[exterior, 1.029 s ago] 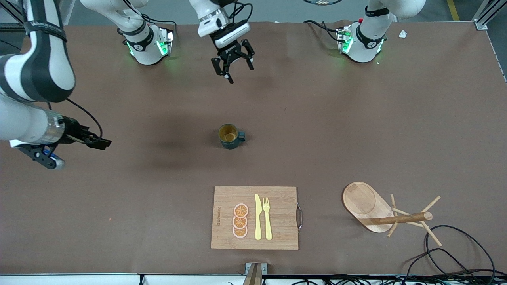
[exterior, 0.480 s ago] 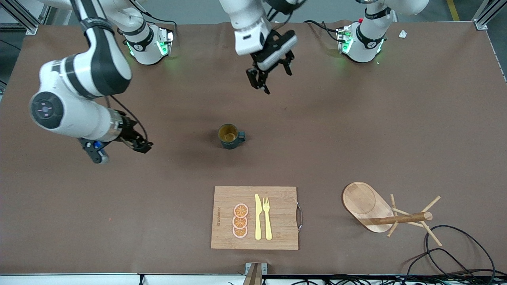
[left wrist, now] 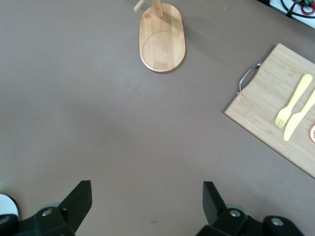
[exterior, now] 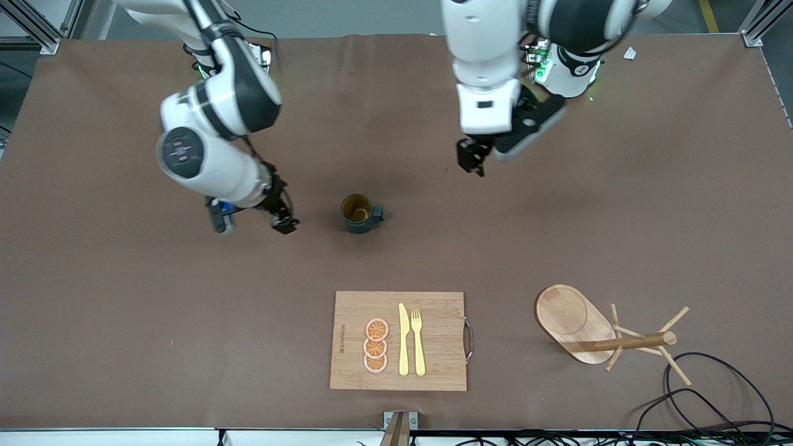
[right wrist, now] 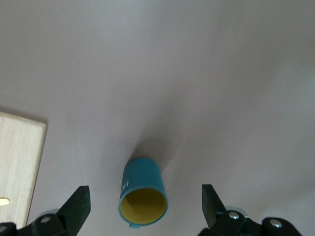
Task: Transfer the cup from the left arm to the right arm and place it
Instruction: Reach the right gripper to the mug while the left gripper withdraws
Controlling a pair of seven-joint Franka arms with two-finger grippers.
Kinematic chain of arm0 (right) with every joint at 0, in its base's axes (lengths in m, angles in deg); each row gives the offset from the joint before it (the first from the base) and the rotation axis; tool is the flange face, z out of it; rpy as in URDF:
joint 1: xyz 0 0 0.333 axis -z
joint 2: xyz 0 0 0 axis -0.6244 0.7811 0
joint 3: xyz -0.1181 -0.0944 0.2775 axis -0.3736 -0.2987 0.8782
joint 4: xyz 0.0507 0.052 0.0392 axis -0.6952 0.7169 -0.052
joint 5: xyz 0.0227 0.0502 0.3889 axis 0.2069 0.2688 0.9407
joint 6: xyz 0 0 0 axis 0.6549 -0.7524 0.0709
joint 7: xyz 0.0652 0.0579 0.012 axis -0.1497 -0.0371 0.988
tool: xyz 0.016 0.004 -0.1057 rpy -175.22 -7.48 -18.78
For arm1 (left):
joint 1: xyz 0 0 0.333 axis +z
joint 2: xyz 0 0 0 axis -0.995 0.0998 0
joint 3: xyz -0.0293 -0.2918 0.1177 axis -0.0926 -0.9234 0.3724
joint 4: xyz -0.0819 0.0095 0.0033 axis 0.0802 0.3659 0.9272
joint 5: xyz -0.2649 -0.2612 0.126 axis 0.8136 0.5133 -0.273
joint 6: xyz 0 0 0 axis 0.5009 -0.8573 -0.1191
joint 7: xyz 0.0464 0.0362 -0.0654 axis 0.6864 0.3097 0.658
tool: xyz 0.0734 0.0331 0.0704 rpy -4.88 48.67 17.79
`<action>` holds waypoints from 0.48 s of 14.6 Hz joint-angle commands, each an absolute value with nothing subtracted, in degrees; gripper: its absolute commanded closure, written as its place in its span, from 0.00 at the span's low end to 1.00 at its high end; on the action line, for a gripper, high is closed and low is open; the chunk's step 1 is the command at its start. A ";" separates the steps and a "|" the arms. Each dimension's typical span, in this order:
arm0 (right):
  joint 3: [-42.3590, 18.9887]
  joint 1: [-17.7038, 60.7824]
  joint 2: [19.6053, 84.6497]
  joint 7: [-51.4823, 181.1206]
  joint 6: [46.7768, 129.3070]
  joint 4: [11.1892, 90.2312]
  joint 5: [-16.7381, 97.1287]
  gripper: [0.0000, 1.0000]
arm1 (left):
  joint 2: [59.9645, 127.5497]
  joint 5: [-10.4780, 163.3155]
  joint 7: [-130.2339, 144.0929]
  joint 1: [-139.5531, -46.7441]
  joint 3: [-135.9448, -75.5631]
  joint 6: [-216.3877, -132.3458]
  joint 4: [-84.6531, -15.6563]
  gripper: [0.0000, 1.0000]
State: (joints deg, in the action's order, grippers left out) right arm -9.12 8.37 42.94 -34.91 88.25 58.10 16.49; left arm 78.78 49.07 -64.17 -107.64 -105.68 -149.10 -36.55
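Observation:
The cup [exterior: 359, 214], a dark teal ribbed mug with a yellowish inside, stands upright mid-table with its handle toward the left arm's end. My right gripper [exterior: 282, 218] hangs well above the table just beside the cup, toward the right arm's end, not touching it. It is open and empty. In the right wrist view the cup [right wrist: 142, 194] shows between the spread fingers of that gripper [right wrist: 145, 199]. My left gripper [exterior: 472, 158] is over bare table toward the left arm's base, apart from the cup. In the left wrist view it [left wrist: 146, 196] is open and empty.
A wooden cutting board [exterior: 440, 310] with orange slices, a yellow knife and a fork lies nearer the camera than the cup. It also shows in both wrist views [left wrist: 266, 108] [right wrist: 17, 162]. A wooden mug tree [exterior: 595, 328] lies tipped toward the left arm's end. Black cables [exterior: 712, 396] lie by it.
The right arm has swung in from the table's end until its gripper is beside the cup. The left gripper has moved toward the left arm's end and higher. The cup has not moved.

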 commanded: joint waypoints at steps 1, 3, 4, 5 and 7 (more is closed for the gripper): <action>-9.84 3.58 44.39 -45.73 93.34 60.50 17.41 0.00 | 76.93 51.86 -55.30 -101.96 -106.15 -150.02 -37.90 0.00; -9.84 1.64 46.14 -51.10 95.81 60.50 17.41 0.00 | 77.01 54.05 -49.05 -97.92 -106.06 -150.10 -36.49 0.00; -9.93 0.77 46.85 -52.44 96.52 60.41 17.32 0.00 | 77.01 55.46 -47.11 -95.37 -106.15 -150.10 -36.23 0.00; -9.93 0.23 47.55 -53.41 96.78 60.41 17.24 0.00 | 76.93 56.43 -45.09 -93.43 -106.15 -150.10 -35.88 0.00; -9.93 -0.56 48.87 -53.85 96.96 60.50 16.97 0.00 | 76.84 56.88 -36.94 -91.14 -105.98 -149.67 -34.73 0.00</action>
